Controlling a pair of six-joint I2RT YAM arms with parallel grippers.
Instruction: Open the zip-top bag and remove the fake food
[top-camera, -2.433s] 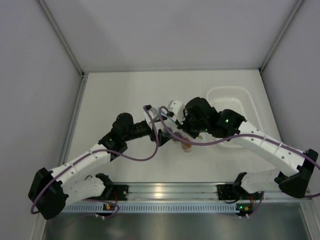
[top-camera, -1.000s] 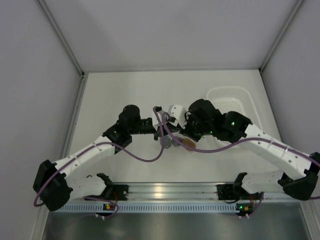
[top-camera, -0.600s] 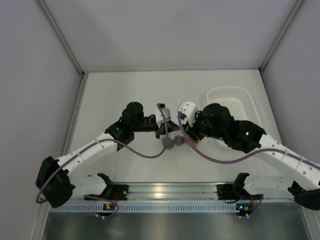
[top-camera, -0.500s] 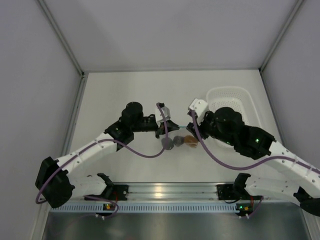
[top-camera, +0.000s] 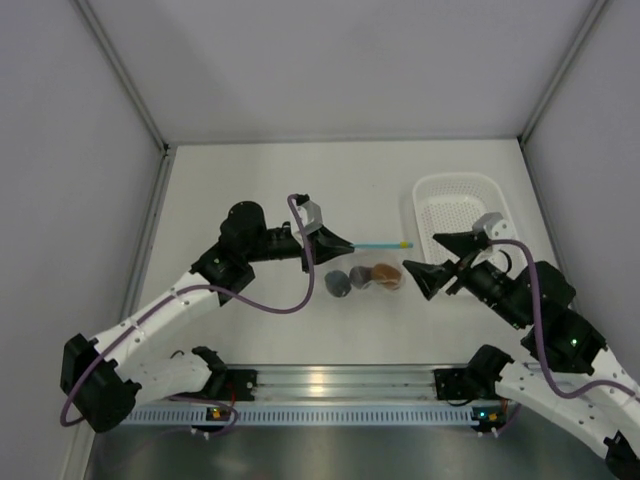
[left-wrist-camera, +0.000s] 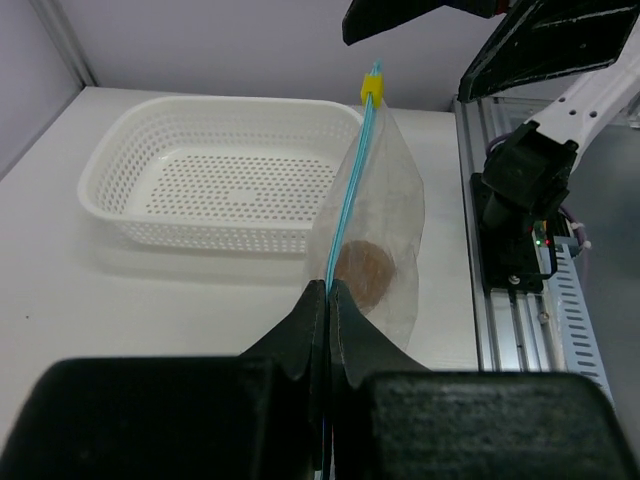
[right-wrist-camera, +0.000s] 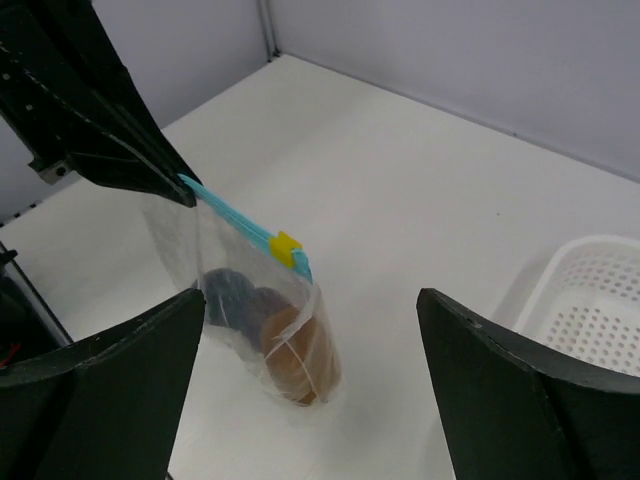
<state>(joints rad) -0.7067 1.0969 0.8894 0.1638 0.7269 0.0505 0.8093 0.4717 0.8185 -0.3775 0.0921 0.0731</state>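
Outstretched left gripper (top-camera: 343, 244) clamps the zip-top bag (top-camera: 372, 262) (hanging upright) — right gripper (top-camera: 428, 254) faces it, agape.

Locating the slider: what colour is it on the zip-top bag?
The slider is yellow; right wrist view.

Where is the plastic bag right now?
In the overhead view the bag is mid-table, its blue strip pinched in the left hand, with the open right hand and white basket to its right.

A robotics lab cell: grey walls (top-camera: 350, 60) box in a white worktop (top-camera: 240, 180), aluminium rail (top-camera: 330, 385) (status lights (top-camera: 481, 413) glowing) along its near edge.
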